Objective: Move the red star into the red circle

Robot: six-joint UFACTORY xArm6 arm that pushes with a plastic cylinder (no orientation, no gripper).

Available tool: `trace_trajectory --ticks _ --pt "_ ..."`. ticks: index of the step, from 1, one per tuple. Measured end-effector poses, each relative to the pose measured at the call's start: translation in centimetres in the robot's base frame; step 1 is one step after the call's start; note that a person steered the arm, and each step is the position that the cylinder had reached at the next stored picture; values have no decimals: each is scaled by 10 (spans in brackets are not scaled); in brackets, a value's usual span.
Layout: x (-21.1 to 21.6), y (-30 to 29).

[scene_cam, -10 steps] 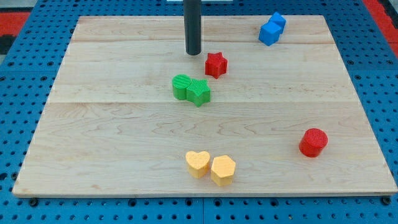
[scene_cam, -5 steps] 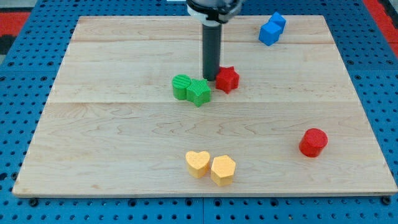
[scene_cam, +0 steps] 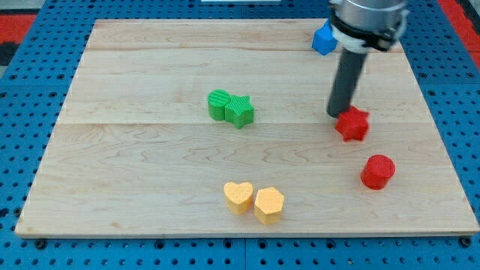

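Note:
The red star (scene_cam: 352, 124) lies on the wooden board at the view's right, a short way above and left of the red circle (scene_cam: 377, 172). The two red blocks are apart. My tip (scene_cam: 337, 114) touches the star's upper left side. The dark rod rises from there toward the view's top and partly hides a blue block.
A green circle (scene_cam: 219, 104) and a green star (scene_cam: 241, 111) sit together at the board's middle. A yellow heart (scene_cam: 238, 197) and a yellow hexagon (scene_cam: 268, 205) sit together near the bottom edge. A blue block (scene_cam: 324, 38) shows at the top right, beside the rod.
My tip has swept right and downward, pushing the red star from beside the green blocks to just above the red circle. The other blocks have not moved.

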State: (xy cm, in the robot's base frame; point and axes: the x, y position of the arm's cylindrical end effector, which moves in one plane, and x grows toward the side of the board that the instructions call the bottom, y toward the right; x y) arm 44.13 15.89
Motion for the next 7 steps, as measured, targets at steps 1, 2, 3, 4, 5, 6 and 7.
trace_trajectory --ticks 1,2,3,4,5,6,7 --pt "-6 14" --pt "-41 22" --pt "-5 44" --pt "16 45" --pt "25 45" --pt "50 45" --pt "74 45"
